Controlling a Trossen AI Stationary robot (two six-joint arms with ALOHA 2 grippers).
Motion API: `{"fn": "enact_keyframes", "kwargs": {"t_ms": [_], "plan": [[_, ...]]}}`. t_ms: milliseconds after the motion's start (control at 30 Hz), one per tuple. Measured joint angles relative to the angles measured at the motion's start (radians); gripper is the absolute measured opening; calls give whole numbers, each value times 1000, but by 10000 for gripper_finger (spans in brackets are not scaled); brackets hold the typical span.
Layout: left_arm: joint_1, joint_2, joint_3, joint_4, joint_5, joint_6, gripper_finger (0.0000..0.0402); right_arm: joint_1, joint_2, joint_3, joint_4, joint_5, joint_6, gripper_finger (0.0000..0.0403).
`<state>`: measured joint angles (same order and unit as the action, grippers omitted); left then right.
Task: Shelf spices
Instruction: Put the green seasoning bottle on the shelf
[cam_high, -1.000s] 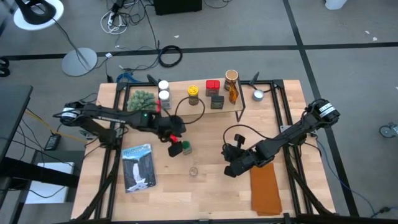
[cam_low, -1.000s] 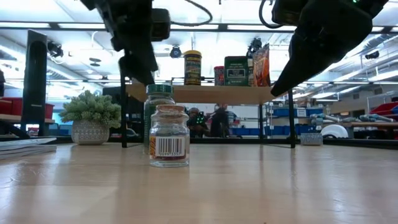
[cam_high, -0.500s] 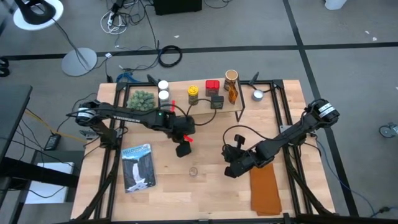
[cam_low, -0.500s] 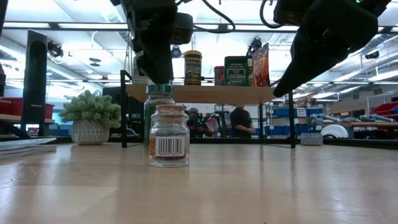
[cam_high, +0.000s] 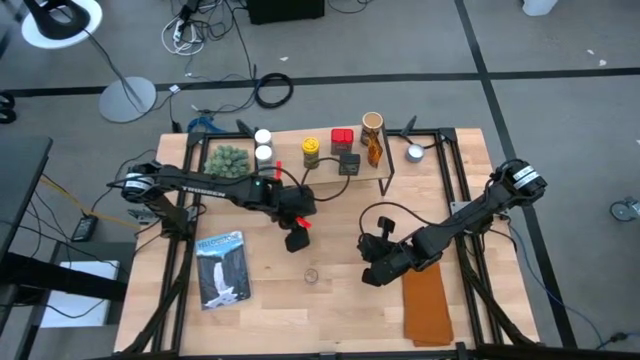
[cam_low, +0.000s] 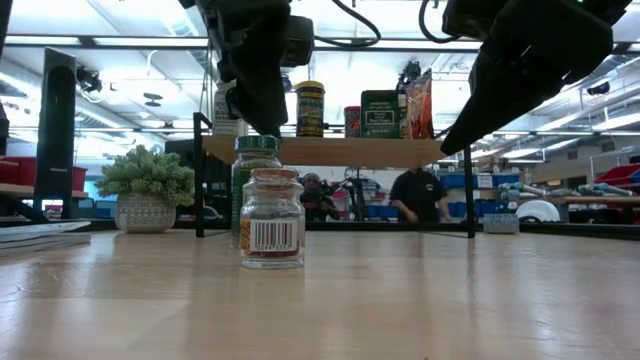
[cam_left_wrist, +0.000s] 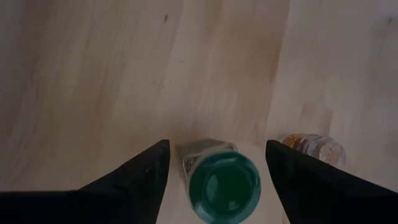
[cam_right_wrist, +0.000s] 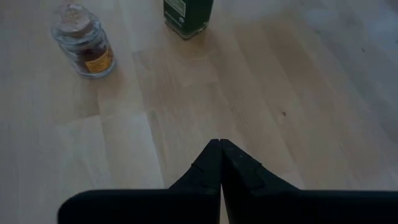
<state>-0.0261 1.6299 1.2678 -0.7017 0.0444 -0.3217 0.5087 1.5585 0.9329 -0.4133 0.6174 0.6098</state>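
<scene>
A green-lidded jar (cam_left_wrist: 224, 185) stands upright on the table, and a small clear cork-topped jar (cam_low: 272, 218) stands just nearer the table's near edge. My left gripper (cam_left_wrist: 217, 163) hangs open above the green jar, one finger on each side of the lid and apart from it. In the high view that gripper (cam_high: 295, 238) hides the jar. The shelf (cam_high: 300, 168) carries white-lidded jars (cam_high: 264, 145), a yellow-lidded jar (cam_high: 311, 149), a red tin (cam_high: 342, 137), a black box (cam_high: 349, 164), a tan cylinder (cam_high: 372, 123) and an orange packet (cam_high: 375, 151). My right gripper (cam_right_wrist: 219, 144) is shut, low over bare table right of the jars.
A fuzzy green plant ball (cam_high: 228, 160) sits at the shelf's left end, and a silver cup (cam_high: 415, 152) stands right of the shelf. A booklet (cam_high: 221, 268) lies near the left edge and an orange cloth (cam_high: 427, 305) near the right. People move in the room behind.
My left gripper moved toward the table's right edge and came to stand over the green-lidded jar, which showed beside it in the high view a second ago and is now covered. For the last half second it has moved only slightly. Both jars stayed in place.
</scene>
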Motion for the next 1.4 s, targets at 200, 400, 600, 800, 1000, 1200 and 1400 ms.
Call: {"fn": "enact_keyframes", "kwargs": {"t_ms": [200, 400, 600, 800, 1000, 1200, 1400], "plan": [[0, 0, 0, 38, 2, 56, 287, 0, 0, 0, 0, 0, 0, 4], [0, 0, 0, 36, 13, 88, 354, 0, 0, 0, 0, 0, 0, 2], [0, -1, 0, 84, -4, 116, 393, 0, 0, 0, 0, 0, 0, 4], [0, -1, 0, 98, -9, -35, 386, 0, 0, 0, 0, 0, 0, 2], [6, -1, -1, -28, -16, -192, 386, 0, 0, 0, 0, 1, 1, 3], [-11, 30, -1, -66, -42, -210, 386, 0, 0, 0, 0, 1, 1, 4], [-30, 103, -4, -53, 3, -175, 386, 0, 0, 0, 3, 2, 0, 2]]}}
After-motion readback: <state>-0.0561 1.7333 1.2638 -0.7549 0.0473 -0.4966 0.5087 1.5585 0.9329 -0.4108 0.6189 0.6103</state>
